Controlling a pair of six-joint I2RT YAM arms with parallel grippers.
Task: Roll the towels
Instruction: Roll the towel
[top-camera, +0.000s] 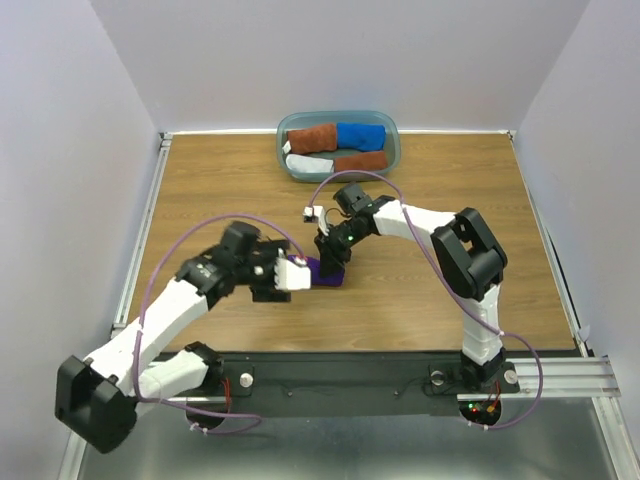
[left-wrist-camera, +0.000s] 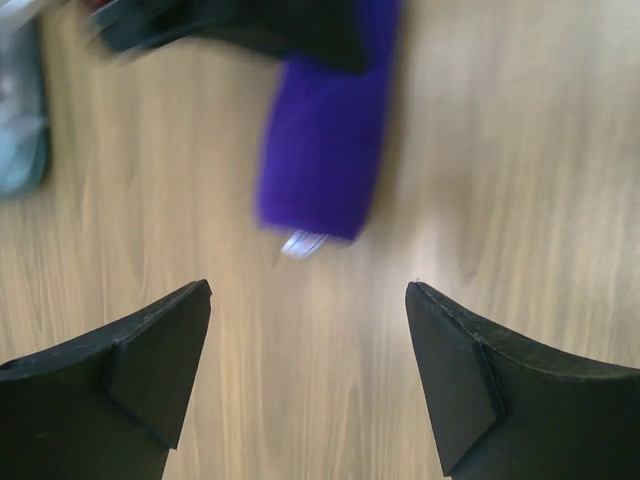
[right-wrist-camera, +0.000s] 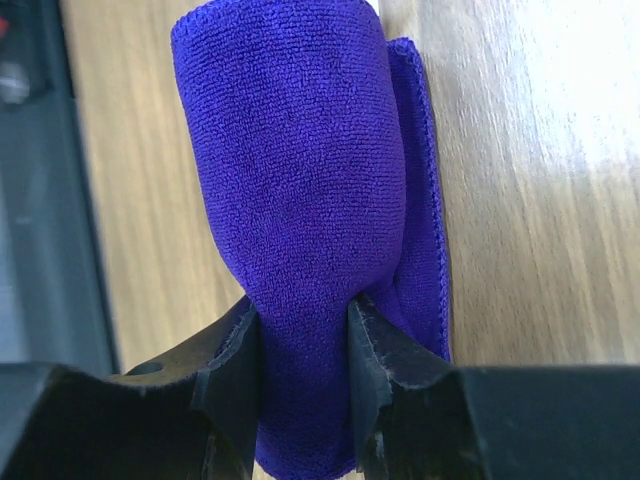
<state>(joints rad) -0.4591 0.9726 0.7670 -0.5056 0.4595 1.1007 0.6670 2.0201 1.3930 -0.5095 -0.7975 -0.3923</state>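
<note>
The purple towel (top-camera: 325, 272) lies rolled on the wooden table, mid-front. In the right wrist view the roll (right-wrist-camera: 300, 200) is squeezed between my right gripper's (right-wrist-camera: 305, 330) two fingers, with a loose flap on its right side. My right gripper (top-camera: 330, 255) sits on top of the roll. My left gripper (left-wrist-camera: 308, 300) is open and empty, just short of the roll's (left-wrist-camera: 322, 140) near end, where the small white tag (left-wrist-camera: 303, 243) shows. In the top view the left gripper (top-camera: 296, 274) is just left of the towel.
A teal-grey tub (top-camera: 390, 135) at the back centre holds rolled towels: rust-brown (top-camera: 312, 137), bright blue (top-camera: 360, 134), pale grey (top-camera: 303, 162) and another rust-brown (top-camera: 360, 161). The table's raised rails run along the left and right edges.
</note>
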